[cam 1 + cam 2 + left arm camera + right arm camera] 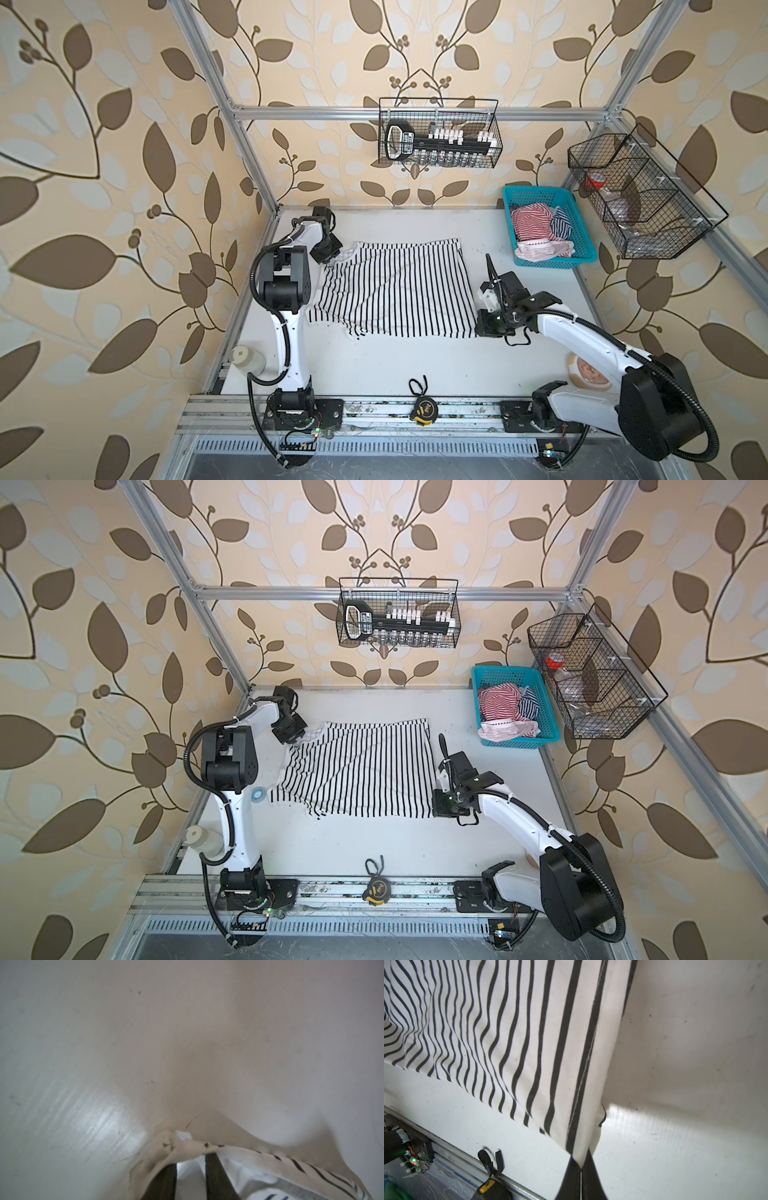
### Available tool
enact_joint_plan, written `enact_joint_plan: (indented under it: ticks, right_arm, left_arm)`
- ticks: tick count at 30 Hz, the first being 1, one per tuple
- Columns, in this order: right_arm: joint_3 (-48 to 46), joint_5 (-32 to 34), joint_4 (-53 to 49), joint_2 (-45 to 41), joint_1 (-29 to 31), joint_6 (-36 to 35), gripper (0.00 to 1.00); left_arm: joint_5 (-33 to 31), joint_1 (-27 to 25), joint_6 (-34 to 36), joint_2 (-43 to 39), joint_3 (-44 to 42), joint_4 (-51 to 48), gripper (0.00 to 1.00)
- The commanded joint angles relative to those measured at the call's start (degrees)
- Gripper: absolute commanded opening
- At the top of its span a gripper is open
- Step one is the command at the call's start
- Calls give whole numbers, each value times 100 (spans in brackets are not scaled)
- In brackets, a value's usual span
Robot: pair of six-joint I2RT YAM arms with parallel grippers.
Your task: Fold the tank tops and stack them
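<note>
**Inspector:** Start at the left. What is the left gripper (328, 252) doing?

**Assistant:** It is sitting at the ten o'clock corner of the black-and-white tank top (395, 291). In the left wrist view its fingers (166, 1180) are standing slightly apart. The bunched white shoulder trim is lying across their tips and is not pinched there. The cloth edge is running away from the tips.

**Inspector:** And the garment itself?

**Assistant:** It is lying spread over the middle of the table (415, 370), with its stripes running twelve to six in both top views. A loose flap is trailing off at about seven o'clock.

**Inspector:** The right side?

**Assistant:** The right gripper (478, 328) is working at the top's four o'clock corner. In the right wrist view its fingers (571, 1178) are pressing together, with the hem corner caught between their tips.

**Inspector:** The other garments?

**Assistant:** The red-and-white tank top (532, 224) and the navy-and-white tank top (561, 220) are lying crumpled in the turquoise basket (509, 199). The basket is at two o'clock on the table, well apart from both grippers. A tape measure (424, 409) is resting on the rail at six o'clock.
</note>
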Motion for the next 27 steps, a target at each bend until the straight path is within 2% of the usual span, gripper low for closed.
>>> enact_joint_plan:
  ticks: [1, 5, 6, 9, 13, 15, 18, 23, 27]
  right_arm:
    - [-26, 135, -378, -56, -14, -48, 0]
    - [-5, 256, -483, -100, -23, 29, 0]
    - [-6, 201, -481, -92, -16, 15, 3]
    - [0, 129, -449, -47, 1, 2, 9]
    - [-1, 35, -340, 30, 81, 9, 31]
    - [5, 10, -292, 33, 101, 2, 40]
    - [25, -8, -264, 0, 122, -13, 47]
    - [-32, -56, -220, -50, 175, -42, 50]
    - [-205, -115, -33, -2, 224, -9, 50]
  left_arm:
    - [-370, 55, 194, 104, 371, -334, 27]
    - [-474, 123, 286, 300, 737, -579, 28]
    - [-433, 136, 304, 325, 799, -619, 29]
    - [-209, 152, 312, 241, 748, -562, 42]
    - [145, 144, 252, -205, 464, -297, 55]
    - [252, 142, 223, -587, 274, -193, 60]
    - [315, 144, 269, -1326, 17, -96, 65]
    - [411, 66, 498, -2696, -496, -484, 67]
    - [536, -320, 625, -4145, -1812, -573, 65]
